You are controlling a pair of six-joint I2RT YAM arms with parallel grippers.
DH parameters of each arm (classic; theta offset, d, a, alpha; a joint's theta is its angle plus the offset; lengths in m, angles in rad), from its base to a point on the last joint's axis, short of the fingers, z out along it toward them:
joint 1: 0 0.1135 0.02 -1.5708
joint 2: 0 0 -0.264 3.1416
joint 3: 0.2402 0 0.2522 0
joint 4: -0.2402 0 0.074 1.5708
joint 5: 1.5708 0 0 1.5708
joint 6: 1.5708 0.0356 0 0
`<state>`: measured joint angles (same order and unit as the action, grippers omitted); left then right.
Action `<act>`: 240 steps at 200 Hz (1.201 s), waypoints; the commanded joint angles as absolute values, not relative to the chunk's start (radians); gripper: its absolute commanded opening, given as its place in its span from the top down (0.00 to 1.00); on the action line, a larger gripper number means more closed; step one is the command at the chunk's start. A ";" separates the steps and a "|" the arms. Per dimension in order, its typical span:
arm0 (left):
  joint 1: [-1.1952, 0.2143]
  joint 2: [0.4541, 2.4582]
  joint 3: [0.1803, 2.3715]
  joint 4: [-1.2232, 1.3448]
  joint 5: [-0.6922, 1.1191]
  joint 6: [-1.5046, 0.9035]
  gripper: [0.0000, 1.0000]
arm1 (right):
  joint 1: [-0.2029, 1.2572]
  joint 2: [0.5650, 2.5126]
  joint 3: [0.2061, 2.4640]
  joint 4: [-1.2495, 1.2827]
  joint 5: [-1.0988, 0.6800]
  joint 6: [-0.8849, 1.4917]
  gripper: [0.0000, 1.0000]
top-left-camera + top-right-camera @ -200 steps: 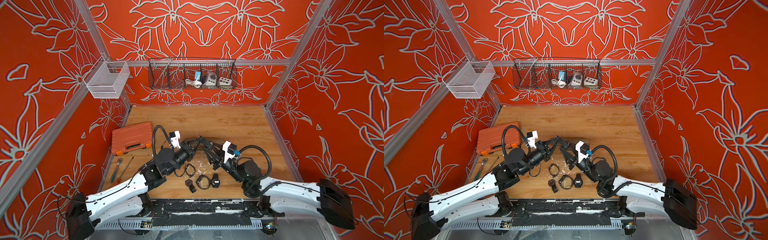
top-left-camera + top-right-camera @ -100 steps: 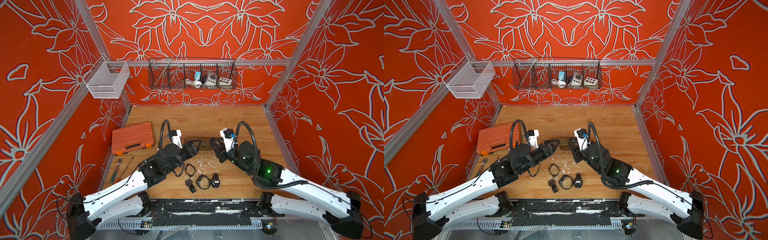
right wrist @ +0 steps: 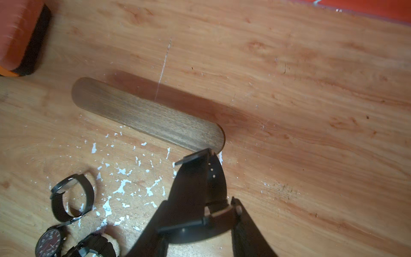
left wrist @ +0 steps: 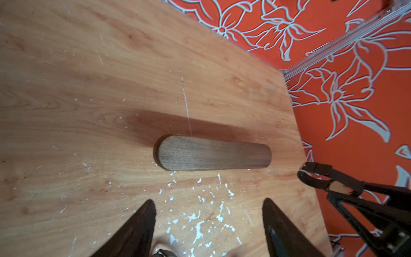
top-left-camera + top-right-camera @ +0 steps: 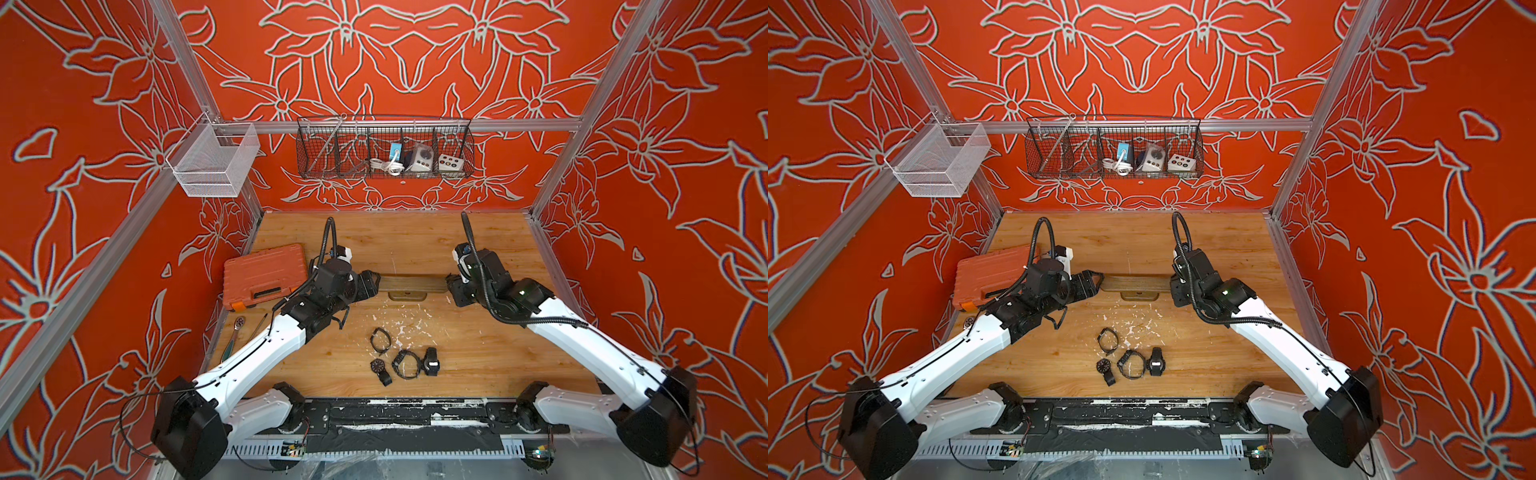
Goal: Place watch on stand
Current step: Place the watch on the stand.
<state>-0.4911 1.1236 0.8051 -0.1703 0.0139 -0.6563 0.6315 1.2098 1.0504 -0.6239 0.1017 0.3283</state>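
The stand [image 5: 411,283] is a brown wooden bar on a small dark base in the middle of the table, also seen in a top view [image 5: 1136,284]. My left gripper [image 5: 372,282] sits at the stand's left end, open and holding nothing [image 4: 209,201]; the bar [image 4: 213,153] lies just ahead of it. My right gripper [image 5: 451,286] is at the right end, shut on a dark-strapped watch [image 3: 212,175] that reaches to the bar's rounded tip [image 3: 146,115]. The left wrist view also shows that watch [image 4: 311,181] in the right gripper.
Several more watches [image 5: 405,363] lie near the table's front middle. An orange tool case [image 5: 264,274] sits at the left, with a wrench [image 5: 232,336] in front of it. A wire basket [image 5: 384,147] hangs on the back wall. White flecks mark the wood.
The two grippers were together over the table's middle. The left one has opened and let go, and both have moved apart to the stand's ends, the right one still carrying the watch.
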 commanded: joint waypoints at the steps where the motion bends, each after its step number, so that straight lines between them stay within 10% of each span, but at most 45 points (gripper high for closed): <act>1: -0.463 1.142 0.831 -0.167 0.039 -0.603 0.26 | 0.598 1.259 1.117 -0.719 0.062 0.333 0.76; 120: -0.371 1.370 0.874 -0.044 0.175 -0.512 0.08 | 0.463 1.530 1.220 -0.726 0.006 0.333 0.79; 240: -0.371 1.466 0.861 0.008 0.254 -0.502 0.12 | 0.425 1.599 1.236 -0.696 -0.087 0.372 0.82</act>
<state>-0.3775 1.4357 0.8566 -0.0154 0.2268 -0.5198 0.4194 1.5887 1.2274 -0.6991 -0.0437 0.3401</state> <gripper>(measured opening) 0.888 0.431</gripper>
